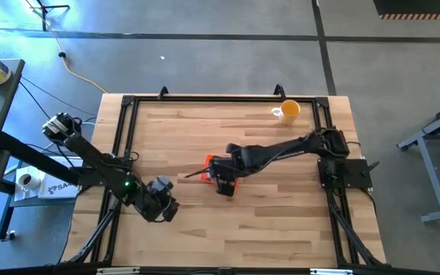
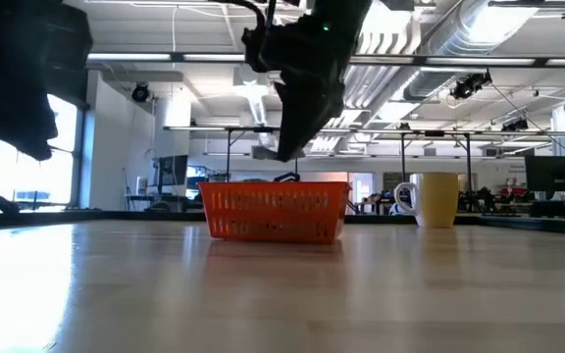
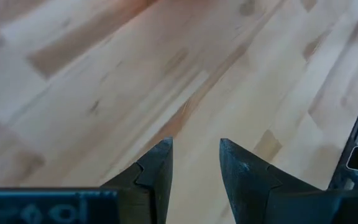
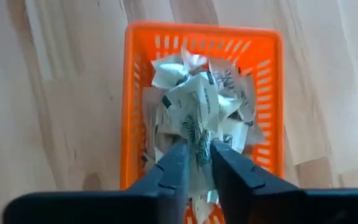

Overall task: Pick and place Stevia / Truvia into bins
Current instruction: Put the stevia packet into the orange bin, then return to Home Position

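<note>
The orange bin (image 4: pixel 135 112) stands on the wooden table near its middle, filled with a heap of green-and-white Stevia packets (image 4: pixel 232 102). My right gripper (image 4: pixel 199 149) hangs above the bin (image 2: pixel 275 211), pointing steeply down, shut on one packet (image 4: pixel 194 121). In the high view the gripper (image 1: pixel 224 182) covers most of the bin (image 1: pixel 208 161). My left gripper (image 3: pixel 196 146) stands open over bare wood near the table's front left (image 1: pixel 163 206), with nothing between its fingers. My right gripper pinches one packet between its two fingers, which come from above, pointing steeply down. The packet's lower end (image 4: pixel 197 160) lies in the narrow gap between the fingers. The rest sticks out past the fingertips, over the heap in the bin.
An orange-yellow cup (image 1: pixel 289 111) stands at the table's far right corner, right of the bin in the low view (image 2: pixel 437 199). A black frame (image 1: pixel 205 98) runs round the table. Bare wood lies between the two arms and along the near edge.
</note>
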You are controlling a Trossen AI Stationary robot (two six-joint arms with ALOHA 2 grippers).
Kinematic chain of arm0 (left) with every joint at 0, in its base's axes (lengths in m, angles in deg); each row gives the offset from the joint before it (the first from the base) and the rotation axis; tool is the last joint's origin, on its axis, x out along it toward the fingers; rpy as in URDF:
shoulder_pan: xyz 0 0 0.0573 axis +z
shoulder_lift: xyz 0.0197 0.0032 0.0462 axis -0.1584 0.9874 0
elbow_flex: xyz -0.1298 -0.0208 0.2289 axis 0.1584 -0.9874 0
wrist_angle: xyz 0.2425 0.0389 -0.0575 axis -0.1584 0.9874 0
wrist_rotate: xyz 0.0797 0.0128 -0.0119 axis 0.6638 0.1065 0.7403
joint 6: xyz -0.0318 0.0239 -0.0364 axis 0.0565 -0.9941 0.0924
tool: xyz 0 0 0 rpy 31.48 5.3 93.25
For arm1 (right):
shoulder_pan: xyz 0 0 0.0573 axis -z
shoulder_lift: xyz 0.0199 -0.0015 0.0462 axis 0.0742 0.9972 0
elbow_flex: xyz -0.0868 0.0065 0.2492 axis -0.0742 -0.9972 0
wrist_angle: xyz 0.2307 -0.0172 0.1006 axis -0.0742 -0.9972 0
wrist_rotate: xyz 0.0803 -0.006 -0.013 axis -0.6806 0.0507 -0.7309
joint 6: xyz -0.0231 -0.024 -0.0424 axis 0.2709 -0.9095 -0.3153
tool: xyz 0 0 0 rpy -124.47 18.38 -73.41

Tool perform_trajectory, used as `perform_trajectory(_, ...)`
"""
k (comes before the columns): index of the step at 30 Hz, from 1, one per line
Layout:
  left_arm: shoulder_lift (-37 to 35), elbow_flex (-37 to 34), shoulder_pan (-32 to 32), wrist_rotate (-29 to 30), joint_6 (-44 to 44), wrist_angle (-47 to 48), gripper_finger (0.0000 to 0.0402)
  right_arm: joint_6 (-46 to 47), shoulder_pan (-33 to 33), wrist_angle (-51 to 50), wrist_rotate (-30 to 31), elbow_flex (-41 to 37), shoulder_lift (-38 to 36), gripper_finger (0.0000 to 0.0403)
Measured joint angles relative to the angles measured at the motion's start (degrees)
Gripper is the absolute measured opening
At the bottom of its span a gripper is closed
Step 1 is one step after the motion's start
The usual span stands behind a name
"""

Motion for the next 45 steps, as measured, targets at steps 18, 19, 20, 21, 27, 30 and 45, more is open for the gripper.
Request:
perform_trajectory(18,-7.4,5.2,24.3,-20.7,-37.5,1.1,0.0169,0.7,-0.1,-12.5,1.4,4.6,-8.0,0.0271)
perform_trajectory(19,-8.7,6.7,25.8,-22.1,-36.9,5.6,0.017,2.1,0.5,-14.7,0.4,4.0,-8.9,0.027)
perform_trajectory(20,-9.6,8.3,27.1,-23.3,-35.3,9.4,0.0171,2.6,1.0,-15.9,0.2,3.1,-10.1,0.0269)
perform_trajectory(21,-10.4,9.9,28.0,-24.1,-35.5,11.6,0.0172,2.7,1.4,-16.5,0.2,2.2,-11.4,0.0267)
perform_trajectory(27,-16.6,12.7,30.7,-21.4,-47.4,10.1,0.0172,3.5,3.1,-16.0,1.6,-6.7,-22.0,0.0259)
perform_trajectory(30,-20.4,9.1,34.5,-23.9,-49.3,4.1,0.0173,5.8,4.6,-14.9,0.3,-16.5,-28.0,0.0259)
perform_trajectory(45,-50.6,-8.7,45.5,-16.7,-49.0,-0.3,0.0175,9.7,12.5,-12.6,2.3,-40.1,-58.5,0.0263)
